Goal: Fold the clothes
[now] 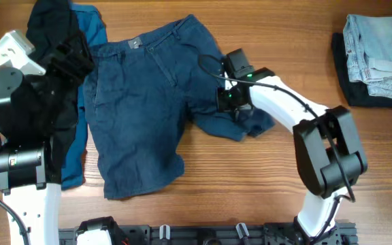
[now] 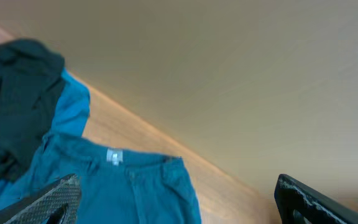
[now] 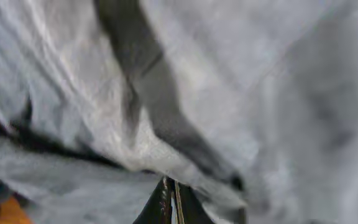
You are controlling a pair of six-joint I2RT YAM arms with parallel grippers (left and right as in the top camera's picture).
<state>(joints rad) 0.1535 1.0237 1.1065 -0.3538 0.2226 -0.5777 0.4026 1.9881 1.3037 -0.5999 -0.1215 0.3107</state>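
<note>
Overhead, the navy shorts (image 1: 138,116) lie spread flat in the middle of the wooden table (image 1: 264,197), waistband toward the far edge. One leg is crumpled into a bunch on the robot's right. The right gripper (image 1: 233,109) sits on that bunched leg. In the right wrist view its fingertips (image 3: 166,198) are pressed together on a fold of the fabric, which fills the whole frame.

At the far left corner a black garment (image 1: 53,30) lies heaped over a brighter blue garment (image 1: 92,30), both just beside the shorts. The left gripper (image 2: 176,208) hangs above them, its jaws spread wide and holding nothing. Well apart, at the right edge of the table, folded pale denim (image 1: 380,44) rests on a dark folded piece (image 1: 344,78).
</note>
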